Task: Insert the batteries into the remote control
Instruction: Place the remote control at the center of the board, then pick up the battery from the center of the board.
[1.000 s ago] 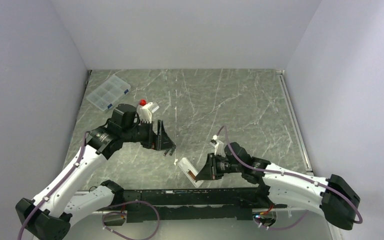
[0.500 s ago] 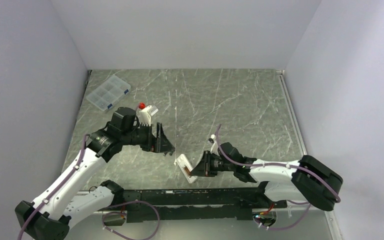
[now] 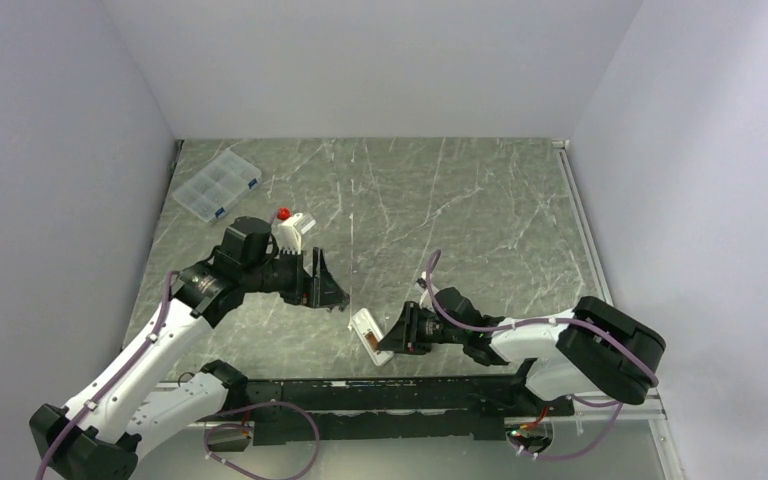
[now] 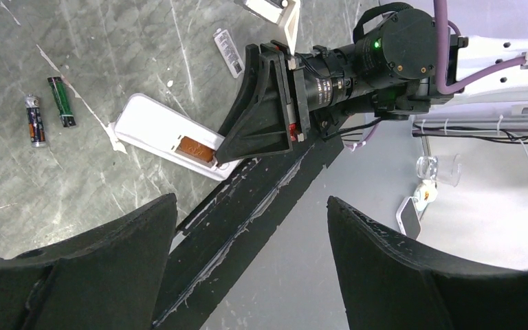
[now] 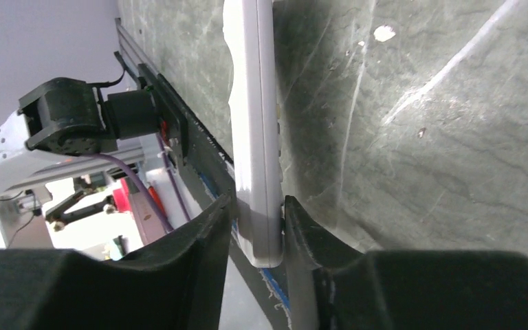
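Observation:
The white remote control [image 3: 368,332] lies near the table's front edge with its reddish-brown battery recess [image 4: 194,146] facing up. My right gripper [image 3: 397,330] is opening at its right end, and the two fingers are at its flat faces [image 5: 254,103]. Two batteries [image 4: 36,120] [image 4: 62,102] lie side by side on the table just left of the remote. My left gripper [image 3: 330,295] hovers over them, open and holding nothing [image 4: 251,199].
A small pale flat strip [image 4: 227,51] lies on the table beyond the remote. A clear compartment box with blue clips [image 3: 217,184] stands at the far left. The black rail [image 3: 380,388] runs along the table's near edge, right in front of the remote.
My right gripper has carried the remote leftward and lower, from tilted in the air to nearly flat on the table. The left gripper has barely moved, still open.

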Controlling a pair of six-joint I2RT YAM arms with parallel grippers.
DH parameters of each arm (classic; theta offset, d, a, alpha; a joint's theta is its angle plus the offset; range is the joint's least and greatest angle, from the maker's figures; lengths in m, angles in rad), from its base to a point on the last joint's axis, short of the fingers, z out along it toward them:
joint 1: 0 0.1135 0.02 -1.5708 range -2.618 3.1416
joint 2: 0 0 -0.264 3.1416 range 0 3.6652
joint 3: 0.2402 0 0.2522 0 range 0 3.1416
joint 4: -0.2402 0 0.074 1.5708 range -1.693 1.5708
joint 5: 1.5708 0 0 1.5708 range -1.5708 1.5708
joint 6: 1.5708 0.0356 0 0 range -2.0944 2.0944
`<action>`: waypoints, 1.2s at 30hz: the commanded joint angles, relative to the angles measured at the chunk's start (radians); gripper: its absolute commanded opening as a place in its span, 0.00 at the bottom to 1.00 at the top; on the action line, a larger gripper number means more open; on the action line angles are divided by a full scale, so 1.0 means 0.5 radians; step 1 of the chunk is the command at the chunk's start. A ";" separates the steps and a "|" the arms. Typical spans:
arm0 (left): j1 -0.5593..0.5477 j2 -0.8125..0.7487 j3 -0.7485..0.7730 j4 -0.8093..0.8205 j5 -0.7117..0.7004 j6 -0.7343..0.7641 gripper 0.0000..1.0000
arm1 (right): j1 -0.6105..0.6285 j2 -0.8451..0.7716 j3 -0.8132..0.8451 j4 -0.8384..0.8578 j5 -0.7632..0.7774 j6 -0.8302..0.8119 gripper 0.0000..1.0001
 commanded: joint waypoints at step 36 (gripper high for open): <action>0.008 -0.579 0.027 -0.147 -0.487 0.068 0.84 | 0.224 0.174 1.500 -1.589 0.873 -1.028 0.56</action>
